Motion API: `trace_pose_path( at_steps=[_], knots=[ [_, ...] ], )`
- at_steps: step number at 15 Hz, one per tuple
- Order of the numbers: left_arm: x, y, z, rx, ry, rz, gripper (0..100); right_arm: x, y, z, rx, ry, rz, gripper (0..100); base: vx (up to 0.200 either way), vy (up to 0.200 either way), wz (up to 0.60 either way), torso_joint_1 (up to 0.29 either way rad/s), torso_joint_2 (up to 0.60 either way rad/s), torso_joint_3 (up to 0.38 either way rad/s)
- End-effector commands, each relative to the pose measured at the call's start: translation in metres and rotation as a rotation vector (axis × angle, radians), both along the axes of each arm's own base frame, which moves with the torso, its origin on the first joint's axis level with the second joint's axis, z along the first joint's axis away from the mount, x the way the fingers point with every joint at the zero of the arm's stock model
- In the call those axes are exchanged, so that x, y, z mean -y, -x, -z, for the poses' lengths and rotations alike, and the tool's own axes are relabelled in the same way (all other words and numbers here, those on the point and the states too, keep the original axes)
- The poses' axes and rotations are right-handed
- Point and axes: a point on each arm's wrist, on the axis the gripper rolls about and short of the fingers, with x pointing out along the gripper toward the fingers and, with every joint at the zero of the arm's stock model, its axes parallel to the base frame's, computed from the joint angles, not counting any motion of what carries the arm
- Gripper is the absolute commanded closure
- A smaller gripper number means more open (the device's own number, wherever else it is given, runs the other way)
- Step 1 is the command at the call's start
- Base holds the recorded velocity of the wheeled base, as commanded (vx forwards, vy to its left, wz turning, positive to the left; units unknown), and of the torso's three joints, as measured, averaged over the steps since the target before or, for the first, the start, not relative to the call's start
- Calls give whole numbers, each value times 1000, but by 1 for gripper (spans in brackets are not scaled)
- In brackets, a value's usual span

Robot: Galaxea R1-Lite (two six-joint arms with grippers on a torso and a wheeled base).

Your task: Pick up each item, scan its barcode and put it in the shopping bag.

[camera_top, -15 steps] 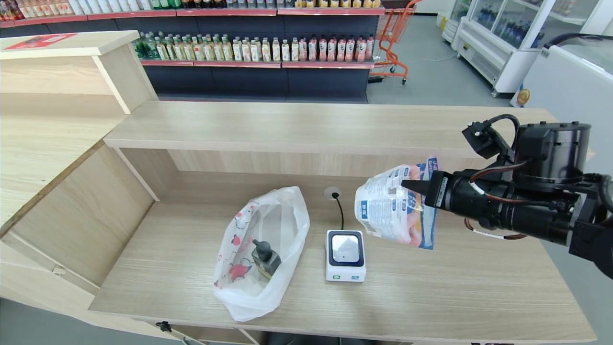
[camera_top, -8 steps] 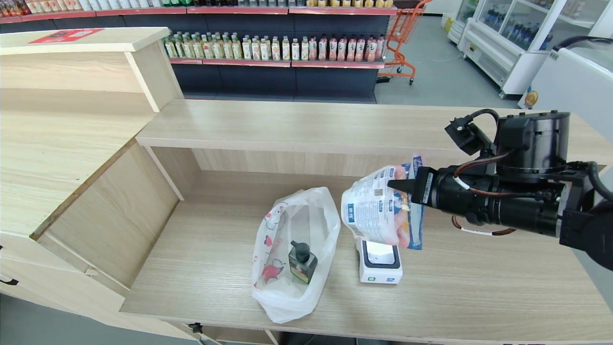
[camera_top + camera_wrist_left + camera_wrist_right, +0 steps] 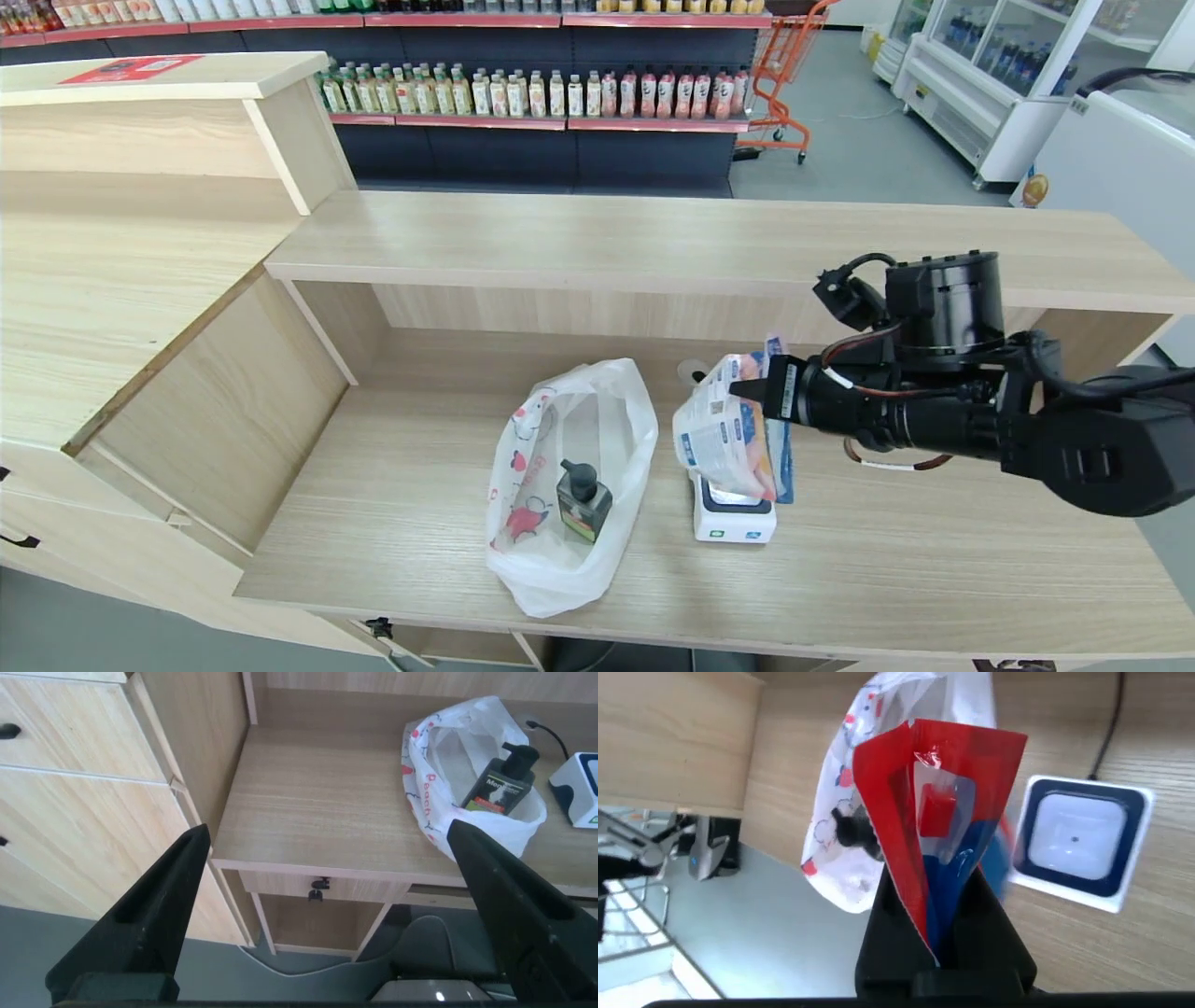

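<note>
My right gripper (image 3: pixel 754 387) is shut on a white, blue and orange snack packet (image 3: pixel 728 437), which hangs just above the white barcode scanner (image 3: pixel 734 516) on the counter. In the right wrist view the packet (image 3: pixel 938 826) shows red and blue between my fingers, with the scanner (image 3: pixel 1078 843) beside it. A white plastic shopping bag (image 3: pixel 560 485) lies open to the scanner's left, holding a dark pump bottle (image 3: pixel 583 504). My left gripper (image 3: pixel 327 905) hangs open off the counter's front-left corner, with the bag (image 3: pixel 467 770) and bottle (image 3: pixel 501 777) farther off.
The scanner's black cable (image 3: pixel 695 377) runs to a hole at the back of the wooden counter (image 3: pixel 934 579). A raised ledge (image 3: pixel 653 238) borders the back and a wooden side panel (image 3: pixel 224 411) the left. Store shelves and freezers stand beyond.
My right arm has carried the packet down and leftward, from right of the scanner to just over it. The head camera shifted early on, moving the whole picture right.
</note>
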Motion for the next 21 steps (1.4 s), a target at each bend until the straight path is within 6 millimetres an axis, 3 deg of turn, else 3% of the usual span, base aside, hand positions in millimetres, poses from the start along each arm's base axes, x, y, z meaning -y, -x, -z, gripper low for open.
trace_pose_path(
  at_steps=[1,5,8,14,18,21],
  knots=[
    [0,0,0,-1,0,0,0,-5,-10,12,-10,-8,-24,100,0,0,0,0,0,0],
    [0,0,0,-1,0,0,0,-8,-15,17,-45,-92,-60,100,0,0,0,0,0,0],
    [0,0,0,1,0,0,0,-1,-5,18,-99,-112,-58,100,0,0,0,0,0,0],
    [0,0,0,-1,0,0,0,48,-8,28,-33,77,-6,100,0,0,0,0,0,0],
    [0,0,0,-1,0,0,0,41,-23,27,-19,51,-44,100,0,0,0,0,0,0],
    [0,0,0,-1,0,0,0,21,-55,40,-21,44,-91,100,0,0,0,0,0,0]
  ],
)
